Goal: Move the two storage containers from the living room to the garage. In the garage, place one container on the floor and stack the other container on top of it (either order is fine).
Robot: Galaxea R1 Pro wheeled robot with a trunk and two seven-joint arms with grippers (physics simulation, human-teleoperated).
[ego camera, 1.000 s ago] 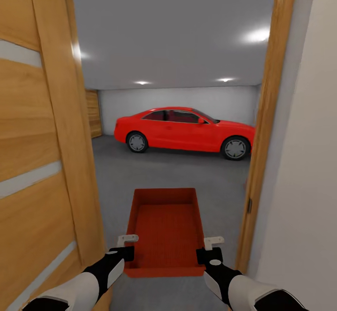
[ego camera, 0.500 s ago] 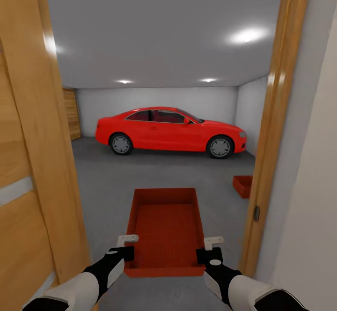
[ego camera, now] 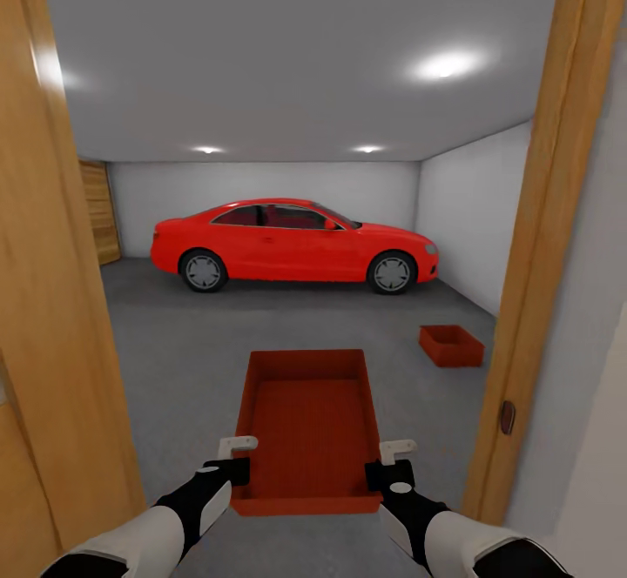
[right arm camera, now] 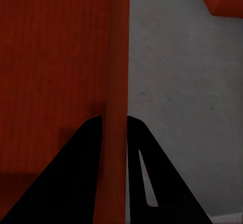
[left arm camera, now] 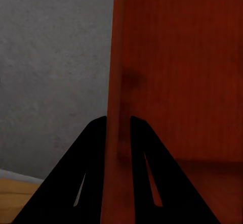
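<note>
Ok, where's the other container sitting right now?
In the head view the second container sits on the grey garage floor, ahead and to the right, near the right wall, between the red car and the doorway.

Red-orange containers (ego camera: 306, 421), grey floor (ego camera: 218, 343)

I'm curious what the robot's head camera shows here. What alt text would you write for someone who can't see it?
Two robot grippers, left gripper and right gripper, carry a red-orange storage container through a wooden door frame into a garage. Ahead on the grey concrete floor sits a second storage container, to the right, with a red car parked by the back wall.
</note>
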